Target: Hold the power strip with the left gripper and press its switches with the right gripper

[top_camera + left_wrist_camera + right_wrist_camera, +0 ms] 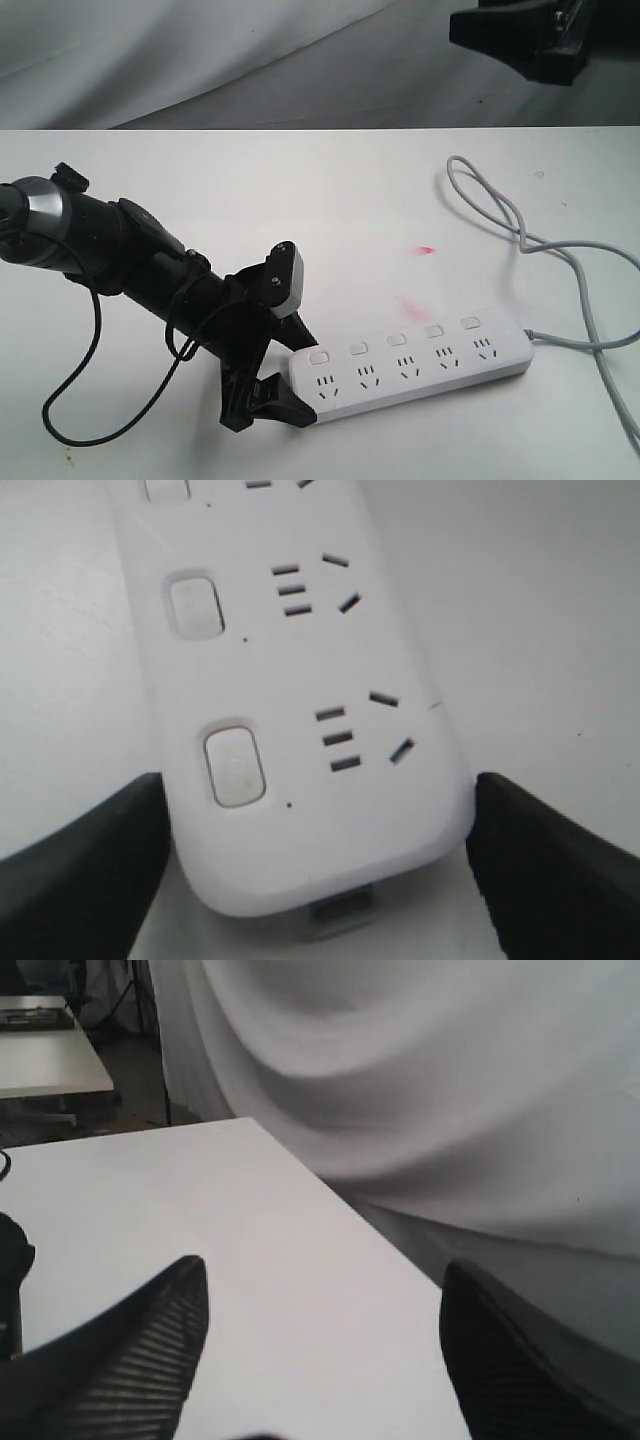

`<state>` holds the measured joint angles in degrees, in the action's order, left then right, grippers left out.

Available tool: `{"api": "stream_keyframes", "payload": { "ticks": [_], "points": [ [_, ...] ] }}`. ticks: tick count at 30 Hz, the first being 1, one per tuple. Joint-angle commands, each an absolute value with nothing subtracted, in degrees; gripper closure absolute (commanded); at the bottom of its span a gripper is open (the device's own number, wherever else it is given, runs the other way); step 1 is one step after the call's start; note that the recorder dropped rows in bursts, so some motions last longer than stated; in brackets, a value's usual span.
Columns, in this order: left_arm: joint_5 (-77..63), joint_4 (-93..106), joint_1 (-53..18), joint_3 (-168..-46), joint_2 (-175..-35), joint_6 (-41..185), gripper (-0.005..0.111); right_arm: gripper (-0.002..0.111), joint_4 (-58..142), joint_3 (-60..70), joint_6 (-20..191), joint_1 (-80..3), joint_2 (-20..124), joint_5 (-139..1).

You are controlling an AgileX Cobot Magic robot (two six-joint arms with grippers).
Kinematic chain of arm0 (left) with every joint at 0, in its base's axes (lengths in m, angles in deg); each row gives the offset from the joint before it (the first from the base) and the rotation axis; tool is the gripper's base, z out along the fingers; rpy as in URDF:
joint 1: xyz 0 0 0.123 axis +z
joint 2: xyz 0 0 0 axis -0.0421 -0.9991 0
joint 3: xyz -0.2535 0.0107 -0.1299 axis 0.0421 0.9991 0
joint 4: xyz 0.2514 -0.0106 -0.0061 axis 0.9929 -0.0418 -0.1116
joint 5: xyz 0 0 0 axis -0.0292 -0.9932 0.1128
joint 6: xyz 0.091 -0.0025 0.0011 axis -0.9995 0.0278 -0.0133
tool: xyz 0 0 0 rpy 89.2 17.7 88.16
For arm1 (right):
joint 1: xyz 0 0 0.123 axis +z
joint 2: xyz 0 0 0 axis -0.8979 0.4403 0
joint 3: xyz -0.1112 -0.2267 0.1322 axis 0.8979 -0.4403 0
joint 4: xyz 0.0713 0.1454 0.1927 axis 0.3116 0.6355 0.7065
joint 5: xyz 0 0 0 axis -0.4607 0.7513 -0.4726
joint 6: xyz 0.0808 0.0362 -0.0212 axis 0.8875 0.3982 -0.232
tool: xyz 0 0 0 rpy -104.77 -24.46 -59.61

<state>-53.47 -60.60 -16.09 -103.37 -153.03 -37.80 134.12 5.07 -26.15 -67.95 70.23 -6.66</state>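
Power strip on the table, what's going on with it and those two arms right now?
The left gripper straddles one rounded end of the power strip, a finger on each side; whether they squeeze it yet is hard to tell. The strip lies flat on the white table, its grey cord looping away. The right gripper is open, raised, and far from the switches, so none is being pressed.

A white tabletop (250, 190) fills most of the exterior view, with two faint red smudges (425, 249) right of centre. Across the top of the frame hangs a pale grey draped cloth (200, 60), which also fills the upper right of the right wrist view.
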Motion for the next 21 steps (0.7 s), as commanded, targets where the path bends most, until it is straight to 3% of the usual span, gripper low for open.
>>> {"api": "stream_keyframes", "payload": {
  "ticks": [1,15,17,21],
  "points": [
    [-52.21,-60.13,-16.27,-103.18,-153.03,-38.36,0.077,0.047,135.53,5.0,-24.33,-67.89,65.56,-6.47],
    [-52.21,-60.13,-16.27,-103.18,-153.03,-38.48,0.077,0.048,134.06,5.0,-11.31,-67.89,54.35,-0.09],
    [-52.21,-60.13,-16.27,-103.18,-153.03,-38.48,0.077,0.053,133.05,5.0,-7.31,-67.89,53.24,-0.09],
    [-52.21,-60.13,-16.27,-103.18,-153.03,-38.37,0.077,0.081,130.9,5.0,0.99,-67.89,51.02,-0.09]
  ]
}}
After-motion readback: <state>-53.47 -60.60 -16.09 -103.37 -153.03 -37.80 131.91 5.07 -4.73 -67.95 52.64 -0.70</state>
